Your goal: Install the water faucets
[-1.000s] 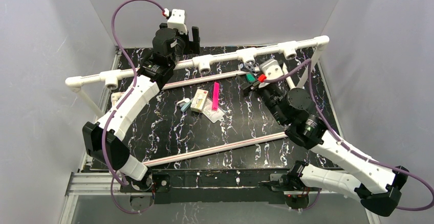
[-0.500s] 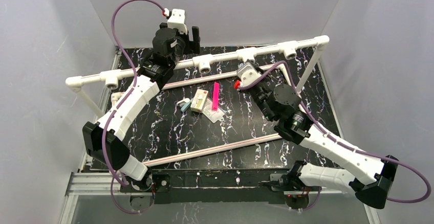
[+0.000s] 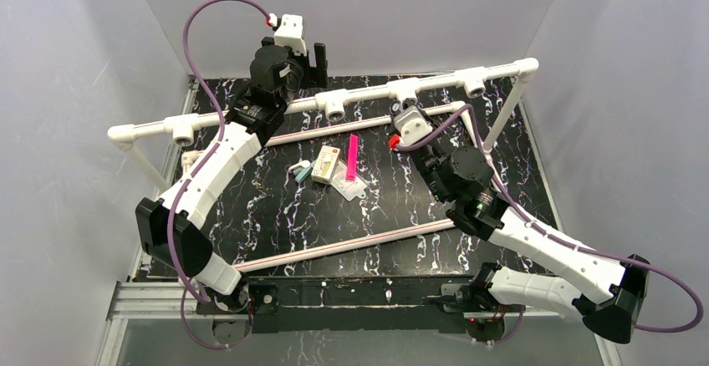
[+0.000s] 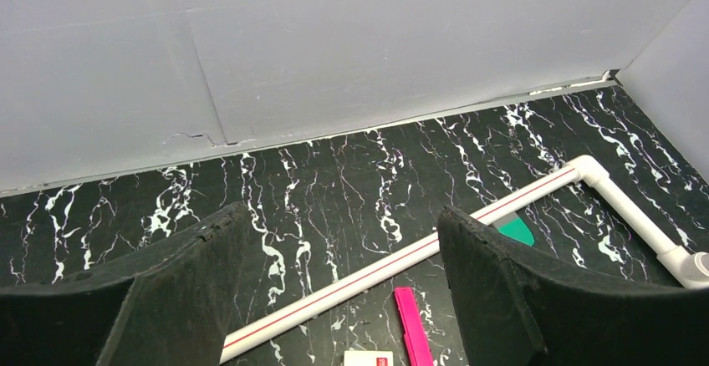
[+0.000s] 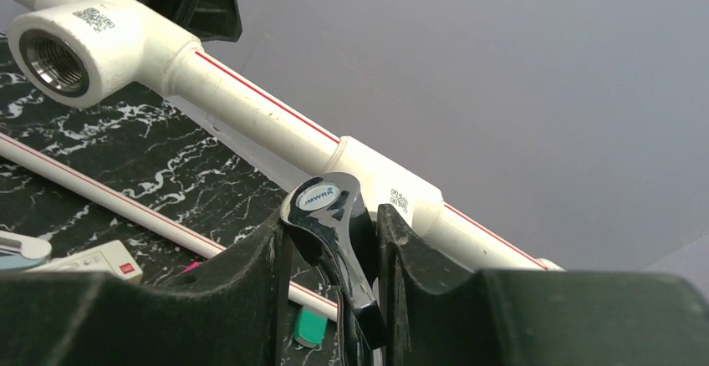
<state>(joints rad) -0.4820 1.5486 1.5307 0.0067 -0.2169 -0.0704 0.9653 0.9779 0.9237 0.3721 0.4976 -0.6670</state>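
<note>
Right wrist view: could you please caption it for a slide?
Right gripper holds the metal faucet in a fitting on the white pipe.

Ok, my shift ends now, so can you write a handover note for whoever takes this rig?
Left gripper: open, empty, raised.
Right gripper: shut on the faucet, which already sits in a tee on the white pipe.
Done: faucet picked up and brought to the pipe.
Left: finish screwing it in. The neighbouring socket is empty, and no other faucet is in view.
</note>
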